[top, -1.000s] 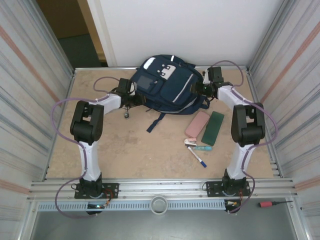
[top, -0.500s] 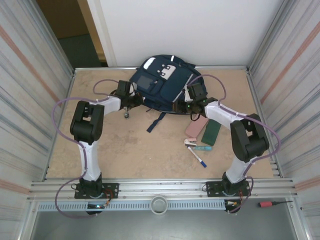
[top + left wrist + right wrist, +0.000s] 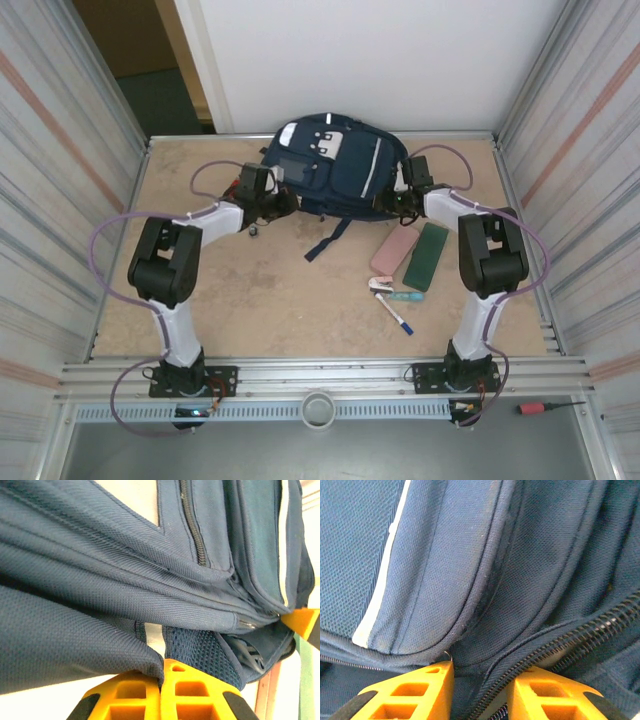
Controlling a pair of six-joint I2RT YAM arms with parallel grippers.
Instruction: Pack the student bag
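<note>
Fabric of student bag (image 3: 125,580) pinched in left pincer (image 3: 162,669), bag edges cropped

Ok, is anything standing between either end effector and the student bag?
Nothing visible. The left end effector is shut on a fold of the student bag, at its left side; the right end effector straddles fabric beside a zipper on its right side, grip unclear.

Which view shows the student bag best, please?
The top external view: it takes in the whole student bag at the table's far edge. The left wrist view gives close-up folds and a zipper; the right wrist view, fabric with a white stripe.
</note>
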